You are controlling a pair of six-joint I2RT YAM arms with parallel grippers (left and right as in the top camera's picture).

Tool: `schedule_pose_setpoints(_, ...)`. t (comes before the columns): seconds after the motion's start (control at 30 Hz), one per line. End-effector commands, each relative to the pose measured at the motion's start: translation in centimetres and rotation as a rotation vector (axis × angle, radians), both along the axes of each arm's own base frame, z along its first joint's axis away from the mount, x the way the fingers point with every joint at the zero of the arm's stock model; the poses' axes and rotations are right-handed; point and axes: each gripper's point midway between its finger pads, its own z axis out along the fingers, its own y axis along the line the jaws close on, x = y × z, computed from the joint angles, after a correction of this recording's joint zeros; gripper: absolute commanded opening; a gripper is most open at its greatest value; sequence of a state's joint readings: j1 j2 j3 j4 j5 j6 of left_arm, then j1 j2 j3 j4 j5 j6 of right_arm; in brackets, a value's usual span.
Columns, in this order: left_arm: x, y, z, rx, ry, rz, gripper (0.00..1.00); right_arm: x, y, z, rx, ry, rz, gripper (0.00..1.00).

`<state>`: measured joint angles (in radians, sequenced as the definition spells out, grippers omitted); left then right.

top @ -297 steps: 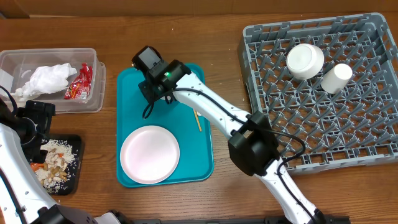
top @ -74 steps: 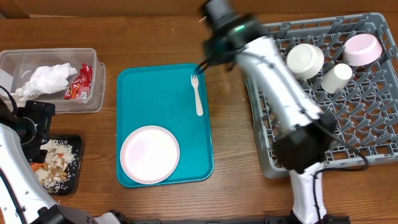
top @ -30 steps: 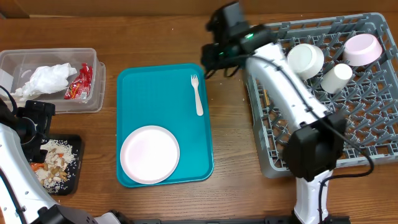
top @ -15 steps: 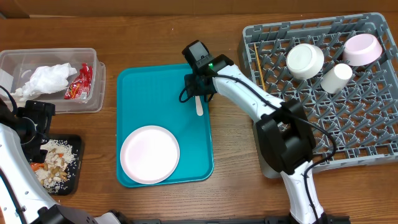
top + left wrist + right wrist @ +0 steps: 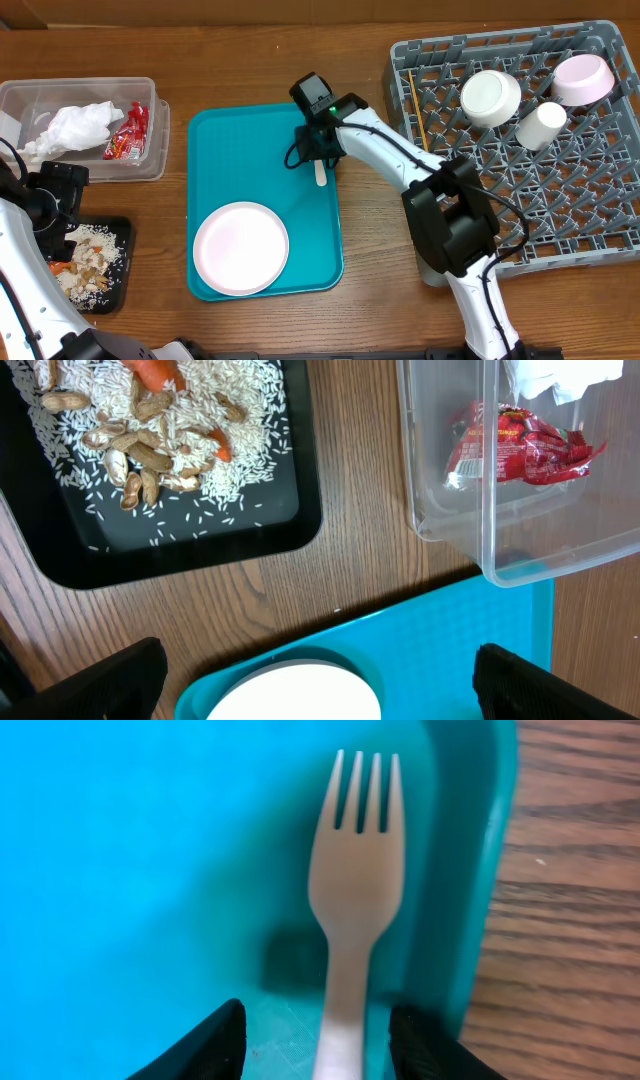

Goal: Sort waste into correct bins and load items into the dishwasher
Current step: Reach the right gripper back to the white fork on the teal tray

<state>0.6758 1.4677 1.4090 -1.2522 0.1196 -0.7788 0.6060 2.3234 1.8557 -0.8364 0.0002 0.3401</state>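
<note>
Overhead view, with both wrist views: a wooden worktop (image 5: 360,230) carrying a teal tray (image 5: 250,150) at centre. The right end effector (image 5: 318,152) is lowered over the white plastic fork (image 5: 320,178), which lies near the tray's right rim with its tines pointing to the far edge. In the right wrist view the fingers (image 5: 215,1045) are seen partly spread, one on each side of the fork handle, with a gap of teal showing on both sides; nothing is gripped. A white round plate (image 5: 240,247) rests in the near left part of the tray.

The grey dish rack (image 5: 560,210) stands at the right and holds a thin wooden chopstick (image 5: 415,105) along its left side, a pale bowl (image 5: 490,97), a small white cup (image 5: 541,125) and a pinkish bowl (image 5: 583,78).

At the far left, a clear plastic tub (image 5: 20,100) contains crumpled white napkins (image 5: 75,128) and a red wrapper (image 5: 128,135). Nearer, a black tray (image 5: 200,550) holds rice, peanuts and a piece of carrot (image 5: 155,370).

The left end effector (image 5: 315,660) is spread fully wide and empty, near the black tray and the plastic tub.
</note>
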Motion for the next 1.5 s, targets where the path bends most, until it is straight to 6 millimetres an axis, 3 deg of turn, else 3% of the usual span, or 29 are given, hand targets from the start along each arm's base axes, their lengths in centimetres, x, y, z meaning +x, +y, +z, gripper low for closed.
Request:
schedule_pose_setpoints(0.0,0.1,0.2,0.1,0.010,0.002,-0.008,1.00,-0.4,-0.2,-2.5,-0.080,-0.001,-0.014,0.49)
schedule_pose_setpoints(0.2,0.1,0.2,0.1,0.011,0.002,-0.008,1.00,-0.6,-1.0,-5.1,-0.137,0.015,-0.033,0.49)
schedule_pose_setpoints(0.27,0.1,0.2,0.1,0.010,0.002,-0.008,1.00,-0.6,-1.0,-5.1,-0.138,0.015,-0.032,0.43)
schedule_pose_setpoints(0.4,0.1,0.2,0.1,0.010,0.002,-0.008,1.00,-0.4,-1.1,-5.0,-0.146,0.003,-0.036,0.15)
schedule_pose_setpoints(0.63,0.1,0.2,0.1,0.010,0.002,-0.008,1.00,-0.9,-0.3,-4.6,-0.102,0.036,-0.020,0.04)
schedule_pose_setpoints(0.7,0.1,0.2,0.1,0.010,0.002,-0.008,1.00,-0.6,0.1,-3.0,-0.073,0.040,-0.020,0.04)
schedule_pose_setpoints(0.77,0.1,0.2,0.1,0.010,0.002,-0.008,1.00,0.5,0.4,1.0,-0.025,0.013,-0.024,0.04)
schedule_pose_setpoints(0.93,0.1,0.2,0.1,0.010,0.002,-0.008,1.00,1.6,0.0,8.1,0.071,-0.034,-0.009,0.04)
schedule_pose_setpoints(1.0,0.1,0.2,0.1,0.011,0.002,-0.008,1.00,2.2,-1.3,10.4,0.091,-0.064,-0.034,0.04)
schedule_pose_setpoints(1.1,0.1,0.2,0.1,0.011,0.002,-0.008,1.00,2.5,-2.0,11.9,0.133,-0.070,0.001,0.06)
schedule_pose_setpoints(1.2,0.1,0.2,0.1,0.010,0.002,-0.008,1.00,1.9,-1.2,11.3,0.174,-0.038,0.075,0.17)
schedule_pose_setpoints(1.37,0.1,0.2,0.1,0.010,0.002,-0.008,1.00,1.7,1.0,6.9,0.163,-0.028,0.116,0.26)
schedule_pose_setpoints(1.47,0.1,0.2,0.1,0.010,0.002,-0.008,1.00,1.5,1.8,3.9,0.108,-0.029,0.136,0.37)
